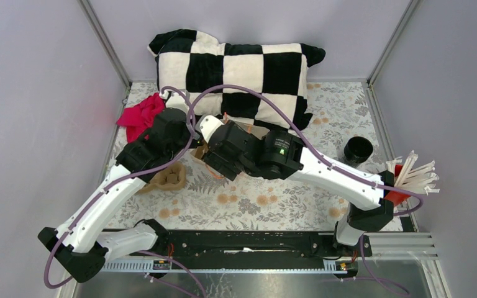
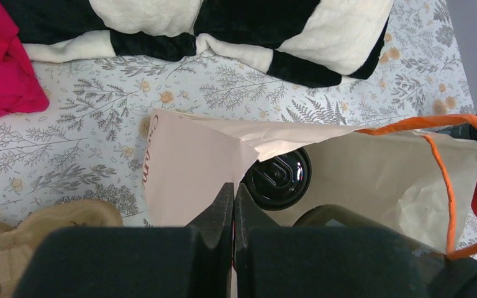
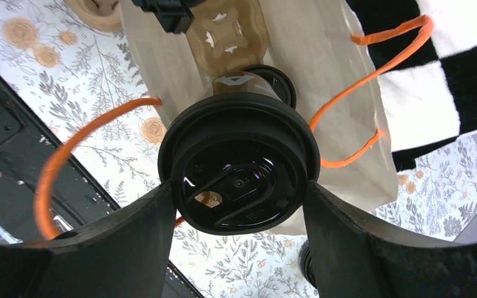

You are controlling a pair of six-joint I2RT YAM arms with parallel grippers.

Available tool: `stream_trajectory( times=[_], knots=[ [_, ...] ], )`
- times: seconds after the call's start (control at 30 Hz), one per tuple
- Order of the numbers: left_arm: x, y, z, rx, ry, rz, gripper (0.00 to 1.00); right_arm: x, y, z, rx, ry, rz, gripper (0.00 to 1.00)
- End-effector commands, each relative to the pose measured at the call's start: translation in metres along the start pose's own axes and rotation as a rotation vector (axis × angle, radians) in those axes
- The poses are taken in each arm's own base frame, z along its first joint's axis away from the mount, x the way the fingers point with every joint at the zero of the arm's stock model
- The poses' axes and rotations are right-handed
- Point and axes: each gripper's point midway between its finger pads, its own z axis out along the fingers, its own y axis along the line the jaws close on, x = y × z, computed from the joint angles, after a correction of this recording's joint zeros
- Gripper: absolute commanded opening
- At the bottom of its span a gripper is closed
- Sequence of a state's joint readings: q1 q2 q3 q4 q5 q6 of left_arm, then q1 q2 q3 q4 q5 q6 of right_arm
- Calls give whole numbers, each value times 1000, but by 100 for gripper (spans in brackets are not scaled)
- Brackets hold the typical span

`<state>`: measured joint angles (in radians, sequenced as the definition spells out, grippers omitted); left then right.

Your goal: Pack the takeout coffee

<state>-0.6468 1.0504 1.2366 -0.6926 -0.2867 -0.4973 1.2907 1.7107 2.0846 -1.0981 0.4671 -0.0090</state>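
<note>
inside the paper bag [image 2: 372, 177]: lidded cup [image 2: 277, 178] (second cup [image 3: 239, 164] in right pincer [image 3: 239, 205]).

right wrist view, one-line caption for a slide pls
Right gripper holds a black lidded coffee cup at the mouth of an orange-handled paper bag, a second lidded cup already inside.
</note>
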Motion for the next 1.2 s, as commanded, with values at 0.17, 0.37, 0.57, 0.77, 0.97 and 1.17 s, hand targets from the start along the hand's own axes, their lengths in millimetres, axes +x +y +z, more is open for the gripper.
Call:
stream_trajectory(
  times=[0.17,0.37,0.57,0.77,0.97,1.17],
  knots=[
    [-7,-19,-10,117,-35,12,0,-1,-1,24,84,-64,-11,25],
    [4,-18,-12,140,-9,17,0,-6,-1,51,38,-109,38,25],
    [9,-19,-13,148,6,0,0,-2,-4,79,30,-123,31,24],
    [5,-22,-12,151,6,2,0,2,-7,91,76,-111,15,21],
    [6,-17,-9,122,7,18,0,0,-27,78,160,-138,25,22],
    [13,-11,-8,102,19,28,0,-5,-40,55,181,-177,77,22]
  ],
)
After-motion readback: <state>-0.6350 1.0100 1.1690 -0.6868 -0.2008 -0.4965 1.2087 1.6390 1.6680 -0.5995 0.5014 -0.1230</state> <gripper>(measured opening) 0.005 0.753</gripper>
